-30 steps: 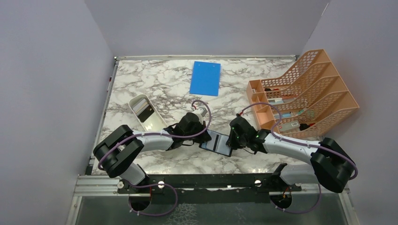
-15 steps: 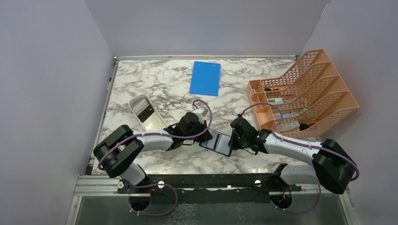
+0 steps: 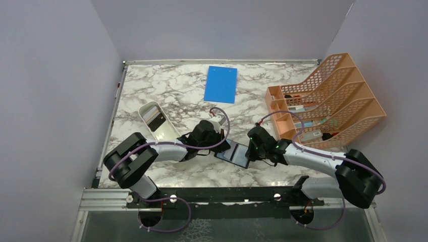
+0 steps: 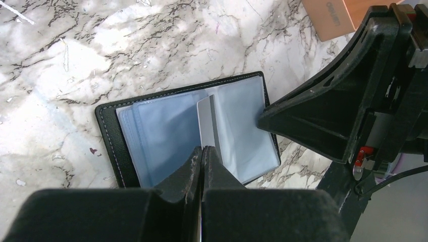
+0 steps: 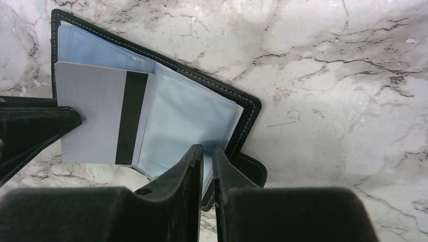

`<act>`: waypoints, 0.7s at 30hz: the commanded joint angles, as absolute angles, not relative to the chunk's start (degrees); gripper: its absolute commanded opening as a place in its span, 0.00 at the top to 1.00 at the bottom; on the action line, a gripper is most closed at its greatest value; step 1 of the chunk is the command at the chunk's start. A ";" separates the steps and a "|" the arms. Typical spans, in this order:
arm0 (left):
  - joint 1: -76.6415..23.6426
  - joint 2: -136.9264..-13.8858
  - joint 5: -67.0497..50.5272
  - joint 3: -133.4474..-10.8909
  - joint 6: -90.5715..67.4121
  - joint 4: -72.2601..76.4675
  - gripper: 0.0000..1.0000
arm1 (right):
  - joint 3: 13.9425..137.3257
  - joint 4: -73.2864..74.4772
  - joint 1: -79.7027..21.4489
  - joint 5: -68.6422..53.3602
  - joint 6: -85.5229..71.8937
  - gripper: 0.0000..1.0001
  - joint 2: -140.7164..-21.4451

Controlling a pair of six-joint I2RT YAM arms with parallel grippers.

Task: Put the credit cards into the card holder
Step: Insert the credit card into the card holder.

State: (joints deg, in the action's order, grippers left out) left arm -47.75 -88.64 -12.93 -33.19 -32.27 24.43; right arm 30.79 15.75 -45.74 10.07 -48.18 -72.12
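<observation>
The card holder (image 3: 234, 153) lies open on the marble table, black outside with grey-blue pockets (image 4: 166, 126). My left gripper (image 4: 203, 149) is shut on a credit card (image 5: 96, 118), light grey with a black stripe. The card's far end sits among the pocket sleeves near the holder's middle (image 4: 206, 118). From the other side, my right gripper (image 5: 208, 149) is shut on the holder's edge (image 5: 245, 131), close to the snap tab (image 5: 252, 169), with sleeve and black rim between its fingers. In the top view the left gripper (image 3: 222, 144) and right gripper (image 3: 248, 151) face each other across the holder.
A white oblong tray (image 3: 169, 132) stands behind the left arm with a dark flat piece (image 3: 158, 122) in it. A blue board (image 3: 221, 83) lies at the back. An orange mesh rack (image 3: 328, 101) fills the right side, close behind the right arm.
The left arm's elbow has crept slightly to the right. Both grippers stay at the holder with the same holds.
</observation>
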 commanded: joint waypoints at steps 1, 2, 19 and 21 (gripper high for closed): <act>-47.73 -90.70 -14.68 -33.66 -30.73 26.66 1.00 | 29.13 19.42 -45.51 12.39 -47.50 0.82 -74.31; -47.75 -90.97 -14.88 -33.57 -30.80 27.04 1.00 | 29.17 19.42 -45.57 12.28 -47.44 0.82 -74.34; -47.77 -92.10 -16.74 -32.06 -32.88 29.36 1.00 | 29.10 19.01 -45.55 12.02 -47.46 0.82 -74.80; -47.68 -91.73 -17.09 -31.27 -35.44 28.70 1.00 | 29.26 19.22 -45.51 12.06 -47.42 0.82 -74.73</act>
